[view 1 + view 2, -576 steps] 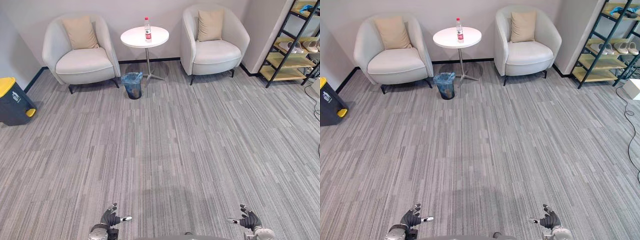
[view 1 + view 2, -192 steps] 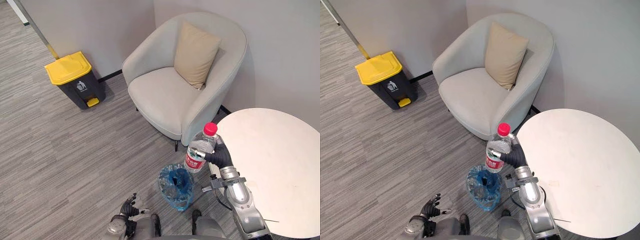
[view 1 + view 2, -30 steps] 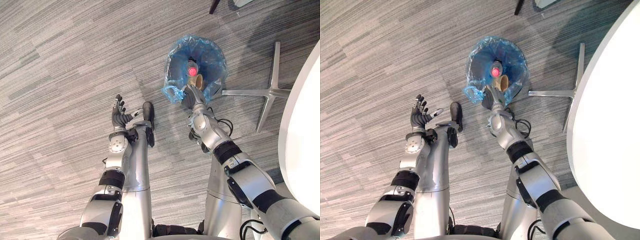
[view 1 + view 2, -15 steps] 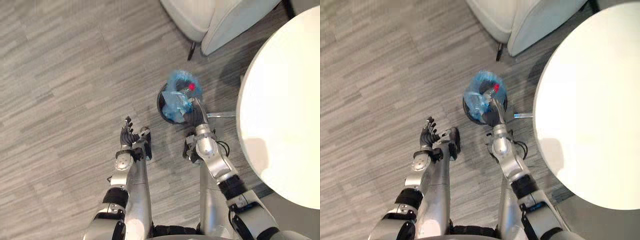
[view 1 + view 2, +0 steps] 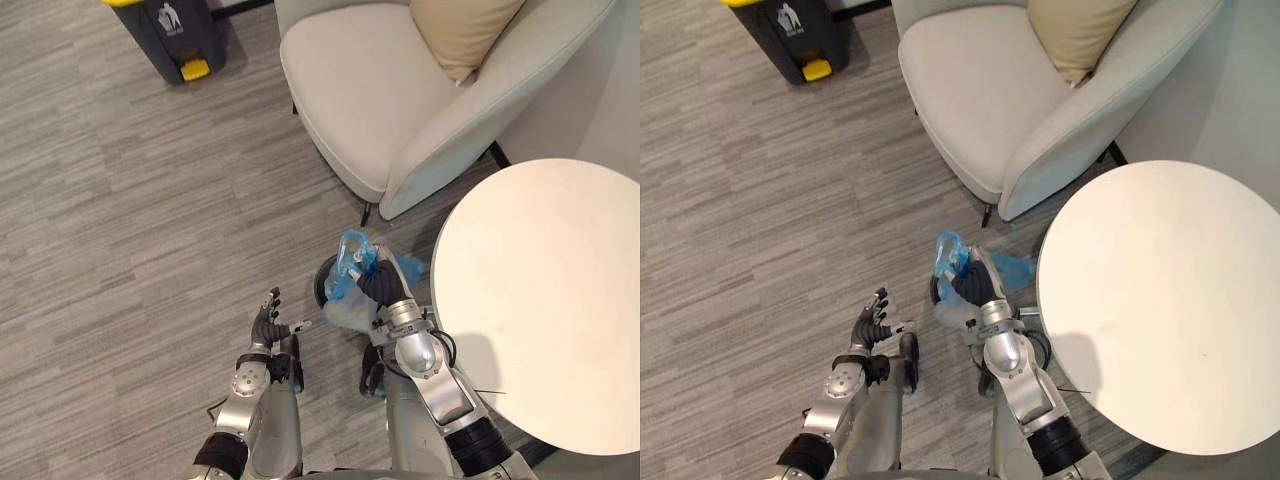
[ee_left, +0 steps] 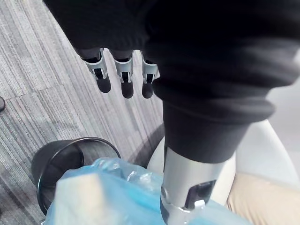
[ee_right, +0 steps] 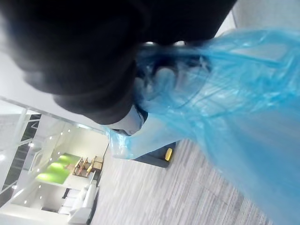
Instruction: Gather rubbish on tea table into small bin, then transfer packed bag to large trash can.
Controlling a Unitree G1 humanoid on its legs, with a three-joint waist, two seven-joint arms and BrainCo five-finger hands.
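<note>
Grey striped carpet covers the floor on which the scene is set. At its middle, a blue plastic bag is held up by the right robot hand, whose fingers are clamped on the gathered film near the bag's top. In the right wrist view the blue film is seen bunched against that hand and spreading away from it. The bag hangs over the small black bin, which stands on the carpet just left of the desk's foot; whether the bag's bottom clears the rim cannot be told.

The left robot hand is held near and to the left of the bin, apart from it, with its fingers straight and spread and nothing in them.

To the right, the round white desk is seen. Farther off, a pale armchair is placed, with a beige cushion against its back. At the far left, well apart from the bag, the large dark trash can with a yellow pedal is seen.
</note>
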